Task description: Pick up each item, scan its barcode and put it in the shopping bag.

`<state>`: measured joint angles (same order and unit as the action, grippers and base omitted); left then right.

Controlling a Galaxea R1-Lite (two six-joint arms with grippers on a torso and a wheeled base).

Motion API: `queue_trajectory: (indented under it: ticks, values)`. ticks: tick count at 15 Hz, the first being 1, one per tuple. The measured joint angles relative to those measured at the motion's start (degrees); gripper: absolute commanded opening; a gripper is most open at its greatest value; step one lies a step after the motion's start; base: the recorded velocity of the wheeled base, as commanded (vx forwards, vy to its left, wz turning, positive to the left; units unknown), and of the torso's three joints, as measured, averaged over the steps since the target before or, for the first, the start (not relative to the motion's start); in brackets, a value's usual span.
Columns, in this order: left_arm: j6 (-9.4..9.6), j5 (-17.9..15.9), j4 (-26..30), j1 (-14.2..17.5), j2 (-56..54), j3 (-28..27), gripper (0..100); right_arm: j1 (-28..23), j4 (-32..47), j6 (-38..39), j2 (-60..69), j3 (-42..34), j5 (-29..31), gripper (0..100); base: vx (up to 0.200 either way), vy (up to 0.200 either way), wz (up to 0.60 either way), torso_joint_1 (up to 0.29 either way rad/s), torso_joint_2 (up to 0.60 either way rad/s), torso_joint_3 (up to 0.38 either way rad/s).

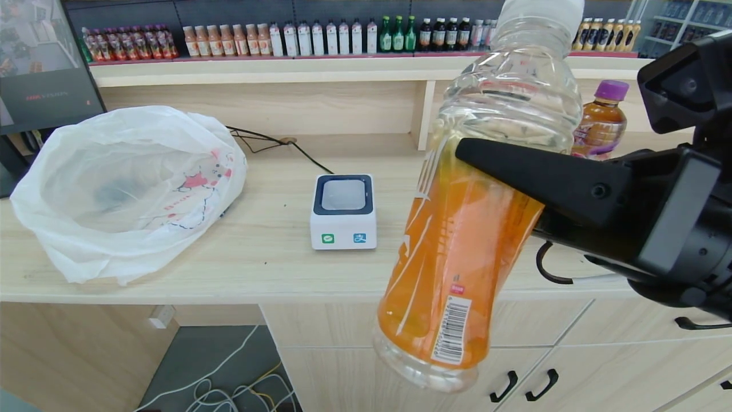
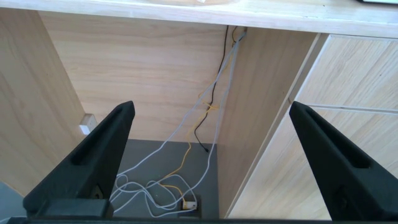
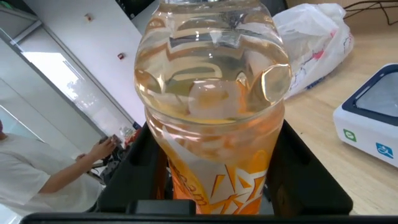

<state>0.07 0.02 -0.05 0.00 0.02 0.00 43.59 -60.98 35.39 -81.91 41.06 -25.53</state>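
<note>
My right gripper is shut on a clear bottle with an orange label, held high and tilted in front of the counter, barcode facing the head camera. In the right wrist view the bottle sits between the black fingers. The white barcode scanner stands on the counter to the bottle's left. The white shopping bag lies open at the counter's left end. My left gripper is open, below the counter edge, facing the cabinet recess and floor cables.
A purple-capped bottle of amber drink stands at the back right of the wooden counter. A black cable runs behind the scanner. A raised ledge and shelves of bottles lie beyond.
</note>
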Motion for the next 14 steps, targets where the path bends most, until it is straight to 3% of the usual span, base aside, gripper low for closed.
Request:
queue_trajectory:
  ticks: [5,9,11,14]
  values:
    - [0.02,0.0,0.0,0.0,0.0,0.0,100,-0.3,0.3,-6.2,2.2,-1.4,1.5,0,0.000,0.000,0.00,0.000,0.00,0.000]
    - [0.02,0.0,0.0,0.0,0.0,0.0,100,-0.7,0.6,-15.6,5.9,-5.6,9.0,0,0.000,0.000,0.00,0.000,0.00,0.000]
    - [0.02,0.0,0.0,0.0,0.0,0.0,100,-2.6,0.7,-21.2,8.0,-7.5,10.2,0,0.000,0.000,0.00,0.000,0.00,0.000]
    - [0.02,0.0,0.0,0.0,0.0,0.0,100,-6.5,0.8,-23.8,12.8,-12.5,11.0,0,0.000,0.000,0.00,0.000,0.00,0.000]
